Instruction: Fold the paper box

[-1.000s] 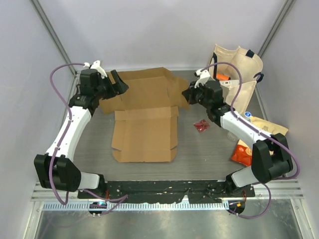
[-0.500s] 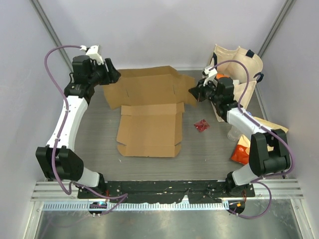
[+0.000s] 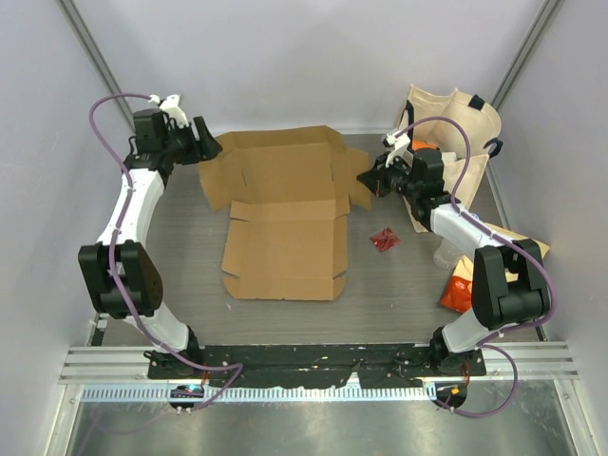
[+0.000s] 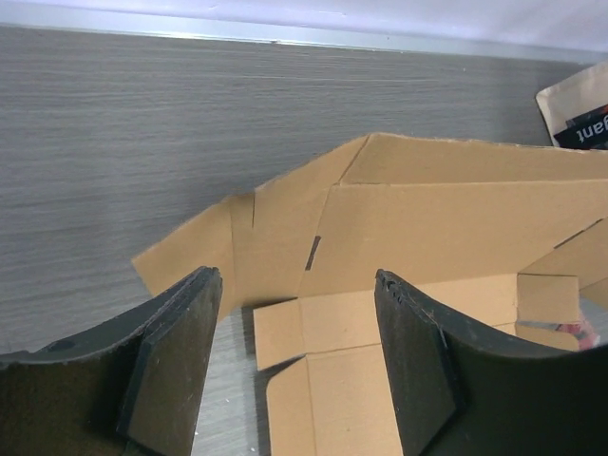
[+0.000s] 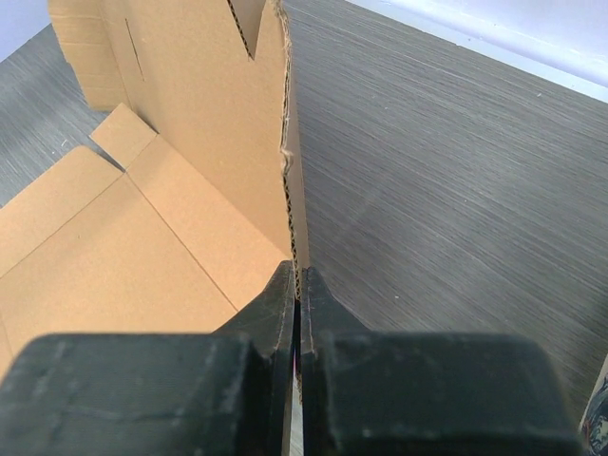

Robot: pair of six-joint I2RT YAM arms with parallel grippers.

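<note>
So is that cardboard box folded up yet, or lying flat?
Mostly spread open. The paper box lies as a flat sheet. Only its far section is tilted up, with the right edge pinched in the right tool.

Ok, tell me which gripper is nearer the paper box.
Right. The right gripper is shut on the paper box, pinching its right-side flap edge. The left gripper hangs open just off its far left corner, gripping nothing.
</note>
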